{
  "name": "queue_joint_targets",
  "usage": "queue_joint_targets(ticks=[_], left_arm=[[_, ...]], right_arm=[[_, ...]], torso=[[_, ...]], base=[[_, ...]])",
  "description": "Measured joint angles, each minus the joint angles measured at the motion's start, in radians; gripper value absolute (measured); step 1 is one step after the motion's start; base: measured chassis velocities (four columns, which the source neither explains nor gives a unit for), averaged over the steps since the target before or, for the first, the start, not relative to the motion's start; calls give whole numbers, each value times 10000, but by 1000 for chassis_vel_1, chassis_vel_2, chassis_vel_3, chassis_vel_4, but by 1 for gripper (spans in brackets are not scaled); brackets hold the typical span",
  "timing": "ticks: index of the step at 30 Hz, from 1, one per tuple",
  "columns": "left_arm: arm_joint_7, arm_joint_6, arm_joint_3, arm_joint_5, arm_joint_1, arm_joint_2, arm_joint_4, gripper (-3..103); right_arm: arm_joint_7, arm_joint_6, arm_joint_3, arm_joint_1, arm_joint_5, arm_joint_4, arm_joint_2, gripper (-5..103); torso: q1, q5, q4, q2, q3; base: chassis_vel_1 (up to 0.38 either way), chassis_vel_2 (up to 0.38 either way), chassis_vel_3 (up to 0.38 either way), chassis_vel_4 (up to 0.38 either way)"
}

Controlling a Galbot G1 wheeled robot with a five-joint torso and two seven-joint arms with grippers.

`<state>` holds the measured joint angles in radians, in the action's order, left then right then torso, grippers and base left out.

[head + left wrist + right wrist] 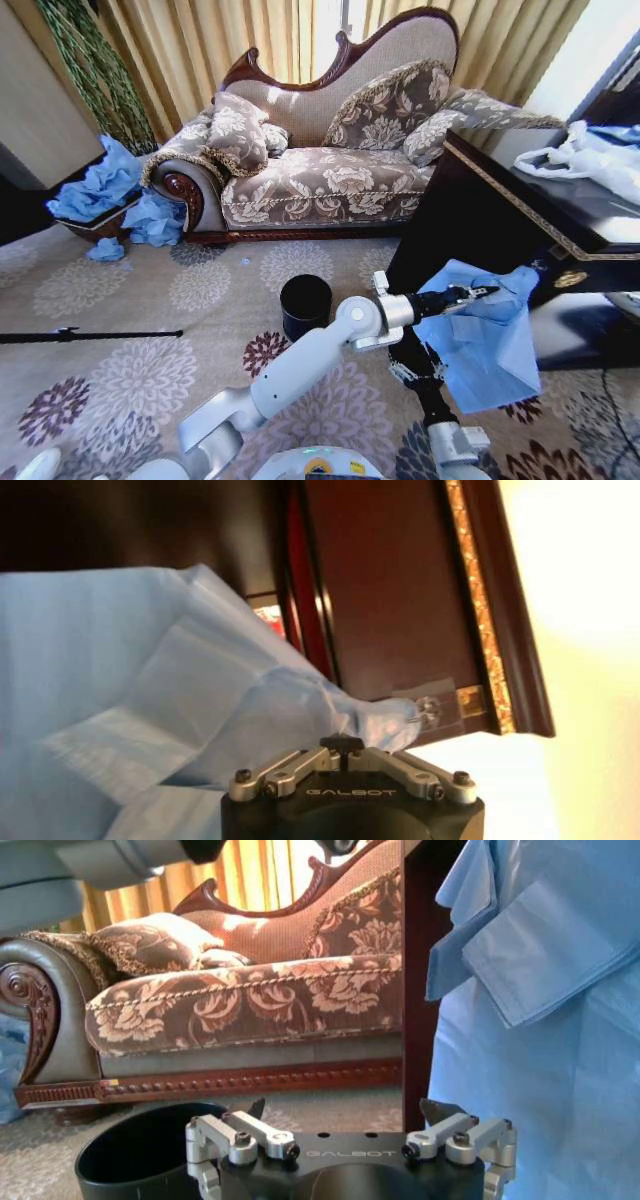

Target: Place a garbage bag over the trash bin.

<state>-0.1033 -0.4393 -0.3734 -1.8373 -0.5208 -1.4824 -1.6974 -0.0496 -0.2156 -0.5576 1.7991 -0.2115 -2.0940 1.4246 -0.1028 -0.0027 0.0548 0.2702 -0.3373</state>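
— Where's the garbage bag (pixel 487 340)?
— Hanging right of the trash bin (pixel 305 306), pinched in the left gripper (pixel 478 294)'s closed jaws.
— The right gripper (pixel 345 1114)?
— Beside the bin, jaws wide apart, empty.

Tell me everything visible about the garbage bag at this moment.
The garbage bag is thin, light-blue, slightly see-through plastic, creased and folded over on itself. It hangs from a small clear hook on the dark wooden cabinet, pinched at its upper edge by the left gripper, whose fingers are shut on a bunched corner. The rest drapes down loosely. The right gripper sits below and beside it, fingers open, not holding it. The bag is not on the trash bin, which stands open on the carpet to its left.
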Motion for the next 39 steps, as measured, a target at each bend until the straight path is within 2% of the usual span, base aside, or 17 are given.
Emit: queue_joint_targets(ticks=[7, 13, 17, 29, 39], left_arm=[[-423, -56, 78, -92, 38, 350, -227, 0], [-1034, -292, 381, -294, 211, 1074, -427, 0], [-1167, -451, 607, -373, 306, 1409, -527, 0], [-1225, -700, 1103, -534, 183, 2542, -1016, 0], [-814, -942, 1802, -325, -302, 3481, -1029, 0]], right_arm=[[6, -10, 10, -1, 34, 24, 65, 100], [20, -41, -27, 39, 34, 25, 99, 100], [22, -45, 17, 36, 57, 20, 154, 100], [-40, -264, 182, 243, 185, -241, 334, 100], [-218, -684, 739, 494, 557, -338, 709, 100]], torso=[[0, 0, 2, 0, 0], [0, -1, 1, 0, 0], [0, 0, 2, 0, 0], [0, -2, 1, 0, 0], [0, -2, 2, 0, 0]], base=[[0, 0, 0, 0], [0, 0, 0, 0], [0, 0, 0, 0], [0, 0, 0, 0], [0, 0, 0, 0]])
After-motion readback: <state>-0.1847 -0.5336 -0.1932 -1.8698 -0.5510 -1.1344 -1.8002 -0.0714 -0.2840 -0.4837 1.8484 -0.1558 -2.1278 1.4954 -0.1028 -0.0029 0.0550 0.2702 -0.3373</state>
